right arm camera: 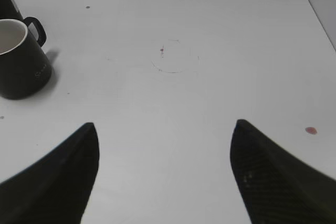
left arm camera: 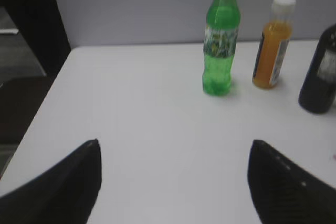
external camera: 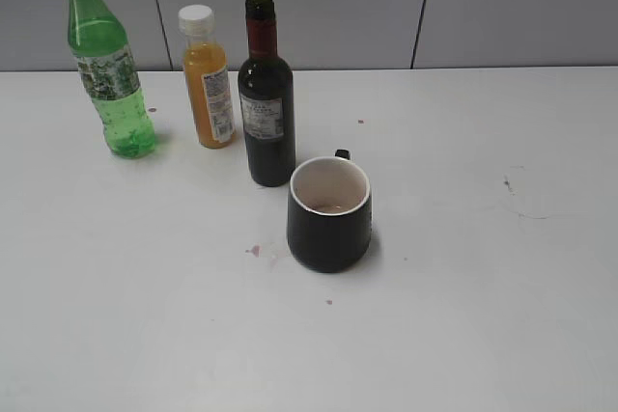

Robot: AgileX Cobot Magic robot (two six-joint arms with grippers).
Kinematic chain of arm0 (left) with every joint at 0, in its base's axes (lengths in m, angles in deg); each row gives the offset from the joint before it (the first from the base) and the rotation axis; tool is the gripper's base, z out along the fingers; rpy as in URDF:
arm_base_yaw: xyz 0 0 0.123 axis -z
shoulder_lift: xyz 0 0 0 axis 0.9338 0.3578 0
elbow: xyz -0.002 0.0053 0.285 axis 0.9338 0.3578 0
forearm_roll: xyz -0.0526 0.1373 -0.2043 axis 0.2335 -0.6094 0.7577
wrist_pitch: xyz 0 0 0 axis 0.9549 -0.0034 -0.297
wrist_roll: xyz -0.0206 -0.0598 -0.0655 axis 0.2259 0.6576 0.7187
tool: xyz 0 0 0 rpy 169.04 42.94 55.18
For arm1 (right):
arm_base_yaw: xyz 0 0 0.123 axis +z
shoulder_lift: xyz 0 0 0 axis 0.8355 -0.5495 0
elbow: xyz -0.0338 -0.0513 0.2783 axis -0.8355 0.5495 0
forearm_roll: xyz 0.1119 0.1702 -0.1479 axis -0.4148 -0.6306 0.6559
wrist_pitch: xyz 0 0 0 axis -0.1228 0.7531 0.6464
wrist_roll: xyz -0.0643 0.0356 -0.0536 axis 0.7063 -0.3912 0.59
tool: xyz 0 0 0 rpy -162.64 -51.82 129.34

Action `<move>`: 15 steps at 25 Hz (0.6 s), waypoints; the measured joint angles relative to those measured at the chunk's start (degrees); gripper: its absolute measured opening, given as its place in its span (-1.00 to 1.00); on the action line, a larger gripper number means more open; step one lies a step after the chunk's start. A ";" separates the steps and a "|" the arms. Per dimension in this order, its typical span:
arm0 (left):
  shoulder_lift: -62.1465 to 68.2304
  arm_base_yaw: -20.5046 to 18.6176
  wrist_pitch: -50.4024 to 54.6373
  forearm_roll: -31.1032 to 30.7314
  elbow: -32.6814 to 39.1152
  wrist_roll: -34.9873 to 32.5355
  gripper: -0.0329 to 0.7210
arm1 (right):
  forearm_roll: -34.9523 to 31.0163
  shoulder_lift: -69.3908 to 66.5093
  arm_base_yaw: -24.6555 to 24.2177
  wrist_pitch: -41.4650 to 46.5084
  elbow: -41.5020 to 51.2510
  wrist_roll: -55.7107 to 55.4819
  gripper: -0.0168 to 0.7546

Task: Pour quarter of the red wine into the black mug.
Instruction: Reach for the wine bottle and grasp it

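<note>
While both end effectors hang released, left [left arm camera: 173,182] and right [right arm camera: 165,174], we count 3 bottles upper left on the white tabletop [external camera: 463,238]: green plastic bottle [external camera: 108,65], orange juice bottle [external camera: 207,79], dark glass wine bottle [external camera: 266,94], uncapped. 1 glossy black mug [external camera: 329,214], white inside, sits center frame just beside the wine bottle. Red specks nearby.
</note>
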 joint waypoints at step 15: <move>20.72 0.05 -48.64 2.22 8.77 -0.70 0.76 | -0.61 0.00 0.00 -0.04 0.00 -0.01 0.58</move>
